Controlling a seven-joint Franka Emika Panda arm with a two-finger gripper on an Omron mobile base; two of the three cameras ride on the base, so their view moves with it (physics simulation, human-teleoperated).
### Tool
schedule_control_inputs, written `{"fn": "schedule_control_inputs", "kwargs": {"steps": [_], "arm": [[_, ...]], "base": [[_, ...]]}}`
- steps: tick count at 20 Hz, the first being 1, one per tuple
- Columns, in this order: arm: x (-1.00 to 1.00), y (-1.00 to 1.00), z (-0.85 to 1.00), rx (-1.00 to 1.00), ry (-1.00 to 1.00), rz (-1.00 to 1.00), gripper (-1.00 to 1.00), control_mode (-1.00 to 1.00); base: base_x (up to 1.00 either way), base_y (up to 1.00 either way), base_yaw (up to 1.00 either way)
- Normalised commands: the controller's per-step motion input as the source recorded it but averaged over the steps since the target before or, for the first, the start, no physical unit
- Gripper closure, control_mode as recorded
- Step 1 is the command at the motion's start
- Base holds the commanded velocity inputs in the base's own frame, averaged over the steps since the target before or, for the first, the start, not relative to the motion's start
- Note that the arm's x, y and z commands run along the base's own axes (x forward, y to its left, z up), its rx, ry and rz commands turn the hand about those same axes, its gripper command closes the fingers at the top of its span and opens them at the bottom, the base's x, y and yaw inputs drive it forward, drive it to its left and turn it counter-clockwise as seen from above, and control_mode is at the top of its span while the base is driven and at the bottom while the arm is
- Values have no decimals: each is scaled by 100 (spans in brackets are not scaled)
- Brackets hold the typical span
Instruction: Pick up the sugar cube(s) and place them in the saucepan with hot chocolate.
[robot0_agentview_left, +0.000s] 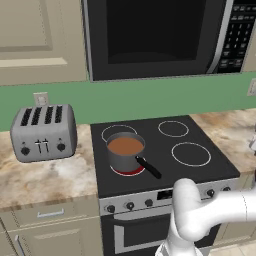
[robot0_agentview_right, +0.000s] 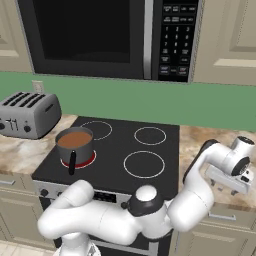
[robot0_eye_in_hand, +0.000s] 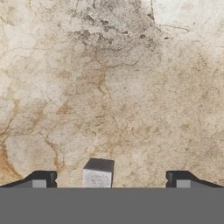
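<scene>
- Hand view: a sugar cube (robot0_eye_in_hand: 97, 175) sits on the marbled worktop (robot0_eye_in_hand: 113, 87) at 6 o'clock in the picture, pale grey-white, with one dark face turned up-frame.
- The cube lies between the two dark fingertips (robot0_eye_in_hand: 42, 179), apart from both and somewhat nearer the left one; the pincer (robot0_eye_in_hand: 109, 180) stands wide, holding nothing.
- As I judge it, the coming move turns on this: the cube is straight ahead of the pincer and nearly centred in the gap, so a short descent with a slight shift toward the cube should bracket it. The cube has no long axis, and its faces look roughly square to the closing line.
- Risk, as a guess: the off-centre cube may be nudged by the nearer finger before the other meets it.
- Right base view: the hand (robot0_agentview_right: 235, 167) hangs over the worktop at 3 o'clock from the stove (robot0_agentview_right: 120, 150), well apart from the saucepan (robot0_agentview_right: 75, 145).
- The saucepan stands on the glowing front-left burner, at 9 o'clock on the stove, handle toward the stove's front edge; the hot chocolate (robot0_agentview_right: 75, 139) fills it nearly to the rim.
- Left base view: a toaster (robot0_agentview_left: 43, 132) stands at 9 o'clock from the saucepan, and a microwave (robot0_agentview_left: 160, 35) hangs above the stove.
- No cube is in the pan yet as far as I can see, so the task appears to be at its first grasp.
</scene>
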Motion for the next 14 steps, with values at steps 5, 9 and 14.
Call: {"fn": "schedule_control_inputs", "kwargs": {"steps": [5, 9, 14], "arm": [[-8, 5, 0, 0, 0, 7, -100, -100], [0, 1, 0, 0, -1, 8, -100, -100], [0, 3, 0, 0, -1, 7, -100, -100]], "base": [[0, 0, 0], [0, 0, 0], [0, 0, 0]]}}
